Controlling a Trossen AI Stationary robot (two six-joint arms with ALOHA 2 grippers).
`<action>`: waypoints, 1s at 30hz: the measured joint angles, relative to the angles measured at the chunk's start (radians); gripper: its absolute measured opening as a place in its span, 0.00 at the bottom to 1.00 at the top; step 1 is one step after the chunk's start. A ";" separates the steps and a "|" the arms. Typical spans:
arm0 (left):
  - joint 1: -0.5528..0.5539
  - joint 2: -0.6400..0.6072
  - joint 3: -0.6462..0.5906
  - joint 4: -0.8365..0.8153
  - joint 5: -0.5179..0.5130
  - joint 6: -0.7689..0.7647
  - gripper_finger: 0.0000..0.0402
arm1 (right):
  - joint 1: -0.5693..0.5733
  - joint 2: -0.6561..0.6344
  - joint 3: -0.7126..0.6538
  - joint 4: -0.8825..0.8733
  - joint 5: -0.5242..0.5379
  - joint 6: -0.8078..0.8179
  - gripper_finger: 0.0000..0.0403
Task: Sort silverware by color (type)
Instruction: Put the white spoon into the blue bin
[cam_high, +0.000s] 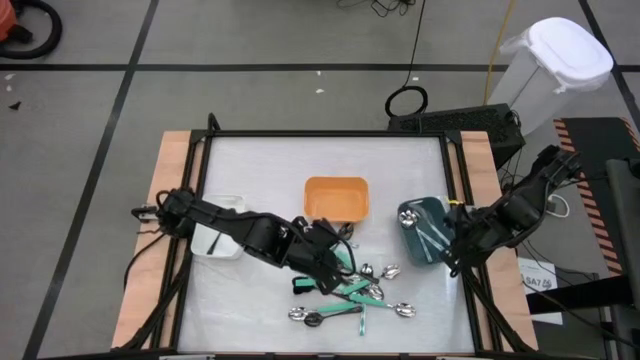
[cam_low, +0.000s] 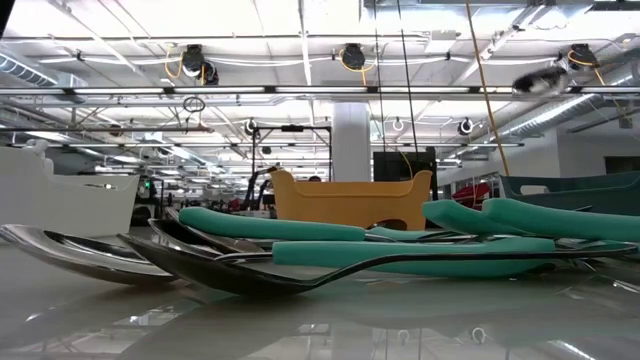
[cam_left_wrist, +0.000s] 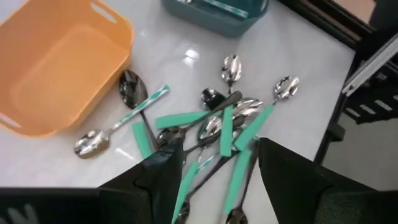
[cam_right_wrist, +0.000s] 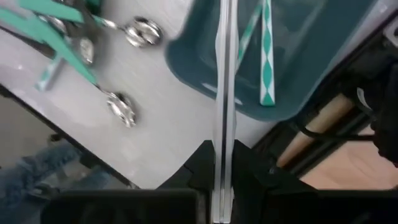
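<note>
Your left gripper (cam_left_wrist: 214, 165) hangs with jaws apart over the silverware (cam_high: 350, 295) heaped at lower centre of the surface (cam_high: 400, 170). Your right gripper (cam_right_wrist: 222, 155) is clamped on a thin striped utensil (cam_right_wrist: 224, 87) above the dark teal bin (cam_high: 425, 228). The handles cross, so closing here could pinch two colours together.

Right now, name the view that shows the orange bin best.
The high view: the orange bin shows whole from above, empty, at the table's middle. The left wrist view shows most of it, cropped at the edge; the low view only its side; the right wrist view nothing.
</note>
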 joint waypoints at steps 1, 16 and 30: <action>0.005 0.000 0.000 -0.003 0.005 0.015 0.52 | 0.000 -0.005 -0.018 0.007 -0.008 0.004 0.08; 0.057 0.000 0.000 -0.005 0.059 0.147 0.52 | -0.016 -0.020 -0.297 0.213 -0.055 0.023 0.10; 0.060 0.001 0.000 -0.005 0.083 0.162 0.52 | -0.016 -0.019 -0.329 0.164 0.107 0.109 0.16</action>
